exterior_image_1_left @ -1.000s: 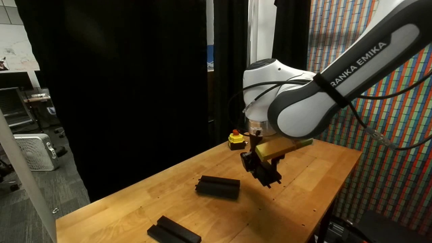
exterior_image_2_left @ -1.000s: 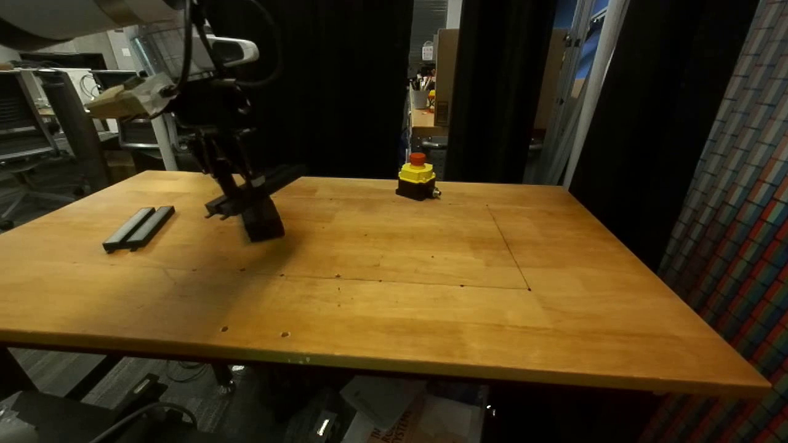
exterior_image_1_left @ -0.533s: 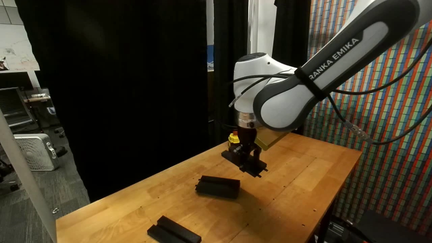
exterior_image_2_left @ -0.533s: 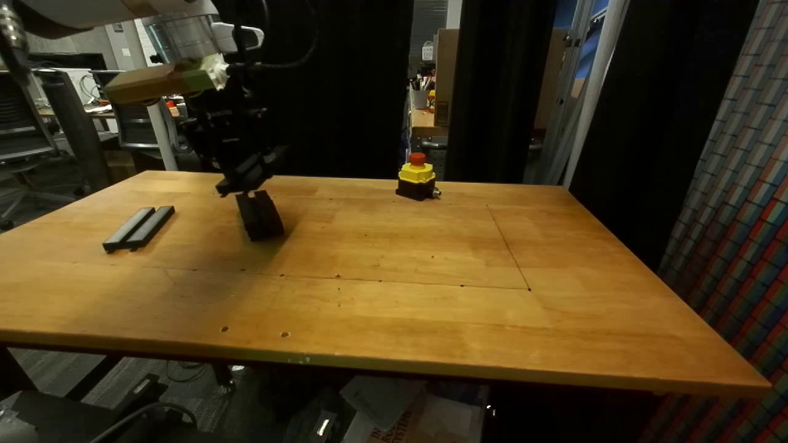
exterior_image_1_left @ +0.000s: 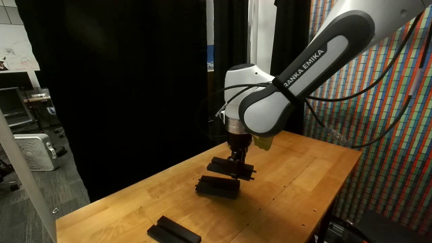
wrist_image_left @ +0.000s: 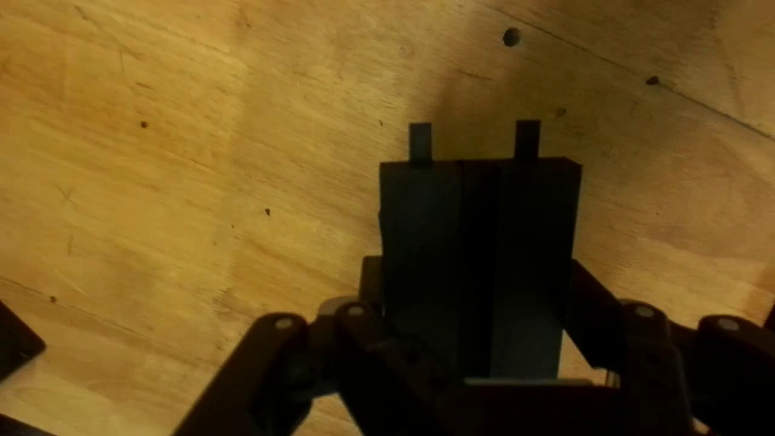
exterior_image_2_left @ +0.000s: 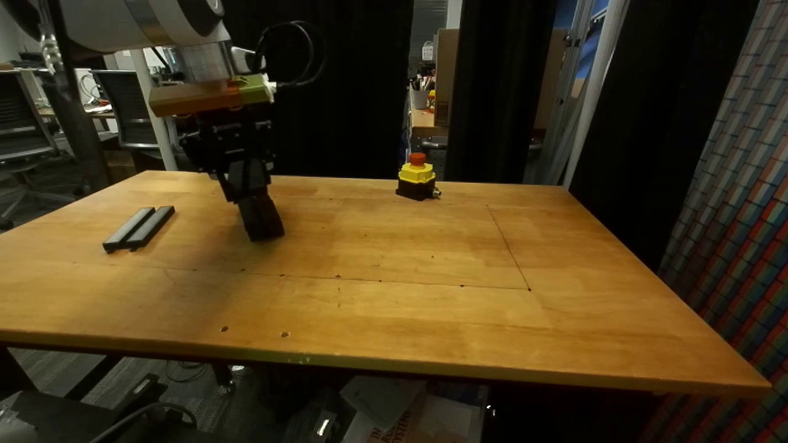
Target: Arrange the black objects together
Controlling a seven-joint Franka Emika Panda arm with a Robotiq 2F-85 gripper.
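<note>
Black piece [wrist_image_left: 475,260], the held one, is up in the air over the bench [exterior_image_1_left: 287,209]. The gripper [wrist_image_left: 478,303] has a tight hold of it, with its fingers [wrist_image_left: 596,318] on the two long sides. Two little pegs [wrist_image_left: 420,142] stick out of one end, and a groove runs down the middle. I can't tell if it is one part or two parts pressed together.

A second ago it was tipped and farther off. Since then the arm [exterior_image_1_left: 303,77] has carried it across and swung it round. Now it is close above the middle piece [exterior_image_1_left: 217,189] and points nearly the same way. The two do not touch. Their pegs stick out at opposite ends.

The middle piece and the lone piece [exterior_image_2_left: 151,229] have not moved. They lie on the bench, well apart.

I think the robot wants to put the held one down by the middle piece, so those two would be together. If it comes down crooked, it could bump the middle piece away. The lone piece would need to join them too, so the job is not done yet.
</note>
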